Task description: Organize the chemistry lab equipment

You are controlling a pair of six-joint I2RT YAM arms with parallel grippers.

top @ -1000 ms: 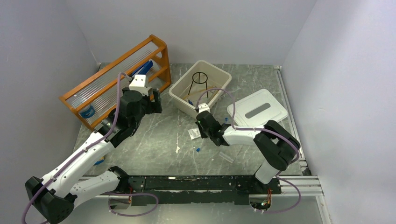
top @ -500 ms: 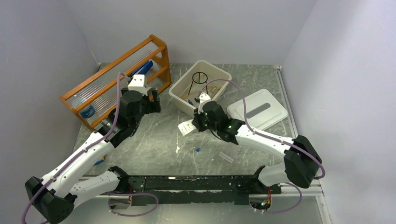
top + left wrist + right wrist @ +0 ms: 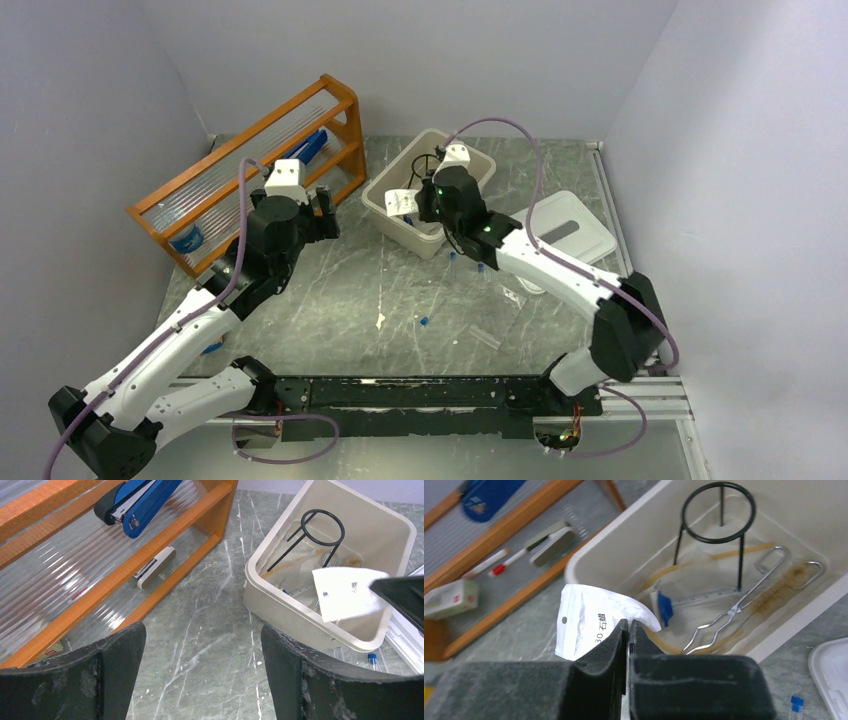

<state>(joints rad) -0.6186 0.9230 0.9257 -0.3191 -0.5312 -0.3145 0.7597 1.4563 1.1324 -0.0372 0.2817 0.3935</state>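
My right gripper [image 3: 629, 622] is shut on a white packet [image 3: 584, 625] with printed text, held above the near left rim of the beige tub [image 3: 609, 532]. In the top view the packet [image 3: 400, 200] hangs over the tub [image 3: 390, 170] beside the right gripper [image 3: 420, 203]. Inside the tub lie a black ring tripod [image 3: 741, 560], metal tongs [image 3: 734, 612], a bristle brush [image 3: 781, 587], tan tubing [image 3: 734, 553] and a blue-capped vial [image 3: 664, 607]. My left gripper [image 3: 202, 675] stands open over bare table, left of the tub [image 3: 275, 527], holding nothing.
The orange rack [image 3: 240, 160] with a blue stapler [image 3: 310, 147] stands at the back left, close to the left gripper [image 3: 325, 205]. The white lid [image 3: 560, 235] lies right of the tub. Blue-capped vials [image 3: 425, 321] and a clear tube [image 3: 487, 340] lie on the table.
The right arm lifted the white packet off the table and carried it away from the bases to above the tub's rim. The left gripper shifted slightly left and stayed open.
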